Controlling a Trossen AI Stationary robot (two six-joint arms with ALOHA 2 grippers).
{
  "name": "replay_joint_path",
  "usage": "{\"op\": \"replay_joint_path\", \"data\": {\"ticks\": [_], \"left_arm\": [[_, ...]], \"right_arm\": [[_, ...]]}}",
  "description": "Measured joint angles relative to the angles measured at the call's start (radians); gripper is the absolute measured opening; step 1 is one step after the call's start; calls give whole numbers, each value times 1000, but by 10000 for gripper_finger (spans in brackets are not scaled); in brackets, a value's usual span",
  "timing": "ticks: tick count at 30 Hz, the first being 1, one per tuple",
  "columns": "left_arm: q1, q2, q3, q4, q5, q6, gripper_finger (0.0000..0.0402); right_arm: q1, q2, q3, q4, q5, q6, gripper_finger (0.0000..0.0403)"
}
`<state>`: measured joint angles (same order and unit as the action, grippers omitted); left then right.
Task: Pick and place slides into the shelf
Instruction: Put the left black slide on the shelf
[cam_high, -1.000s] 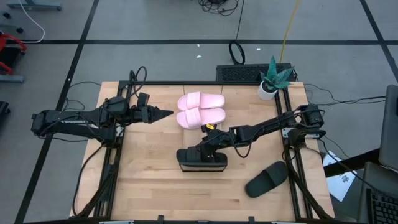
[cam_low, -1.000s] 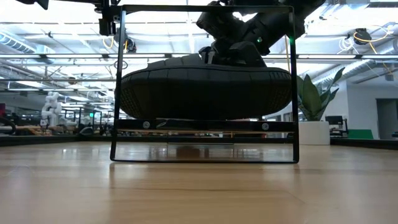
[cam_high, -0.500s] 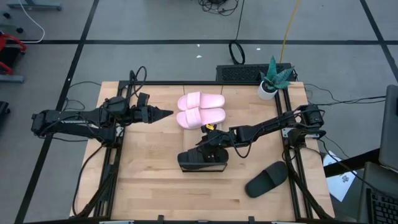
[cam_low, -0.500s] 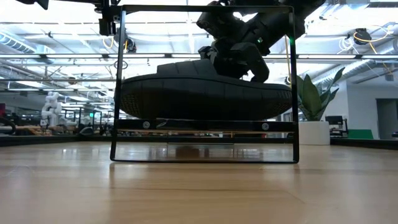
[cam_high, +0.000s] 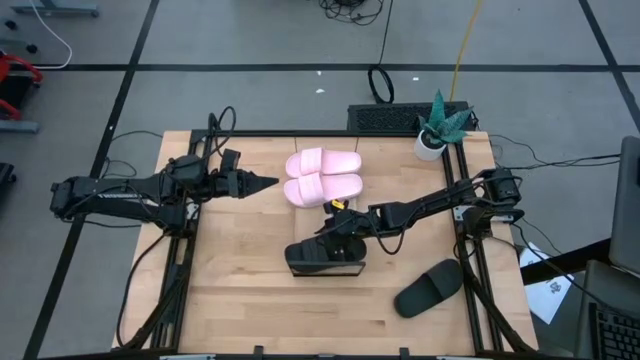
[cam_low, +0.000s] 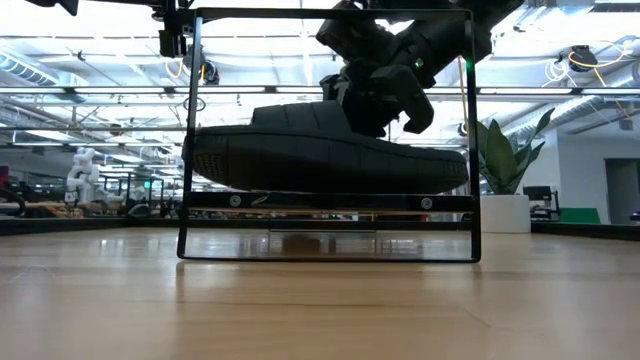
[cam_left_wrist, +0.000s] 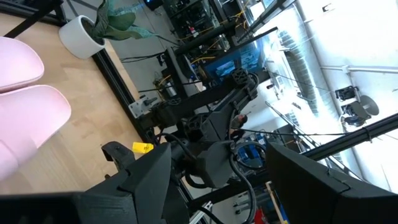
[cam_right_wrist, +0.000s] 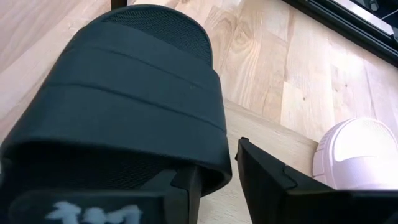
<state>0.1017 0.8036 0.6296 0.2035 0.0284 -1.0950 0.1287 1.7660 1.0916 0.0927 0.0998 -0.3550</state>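
**Black slide just set on the shelf, right arm letting go**

Looks like we're at the tail end of placing slide number three. The black slide (cam_high: 324, 258) sits on the shelf (cam_low: 330, 203) around the middle of the table, slightly toward 6 o'clock in the high view. From the low view it's lying on the rack's plank between the thin black wire frames, toe end tipped a bit lower on one side, so it's resting there, not hanging.

The right gripper (cam_high: 338, 228) is right at the slide's 1 o'clock edge. In the right wrist view its fingers (cam_right_wrist: 273, 180) stand parted, one just under the edge of the strap and the other clear of it out to the side, so I'd call it loosened rather than pinching. Can't swear nothing is touching, though.

The pink pair (cam_high: 322, 177) is side by side at about 12 o'clock from the black one, well apart from it. The other black slide (cam_high: 429, 288) lies off at 4 o'clock near the table's edge, not on the shelf.

The left gripper (cam_high: 262, 183) waits at 9 o'clock of the pink pair, fingers spread in its wrist view, holding nothing.

My guess for the next move: the right arm closes on the shelf slide again and adjusts it, then swings to the loose black slide. That one lies at an angle, so the wrist needs turning to grab the strap.
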Motion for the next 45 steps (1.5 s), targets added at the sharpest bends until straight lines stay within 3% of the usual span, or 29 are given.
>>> {"op": "replay_joint_path", "data": {"ticks": [9, 27, 33, 45], "left_arm": [[0, 0, 0, 0, 17, 2, 257], [0, 0, 0, 0, 19, 17, 257], [0, 0, 0, 0, 23, 18, 257], [0, 0, 0, 2, 24, 18, 257]], "right_arm": [[0, 0, 0, -89, 3, -8, 91], [-4, -5, 0, -106, 6, -25, 91], [-5, -26, 0, -133, 59, -25, 91], [7, -37, 0, -125, 27, 2, 91]]}}
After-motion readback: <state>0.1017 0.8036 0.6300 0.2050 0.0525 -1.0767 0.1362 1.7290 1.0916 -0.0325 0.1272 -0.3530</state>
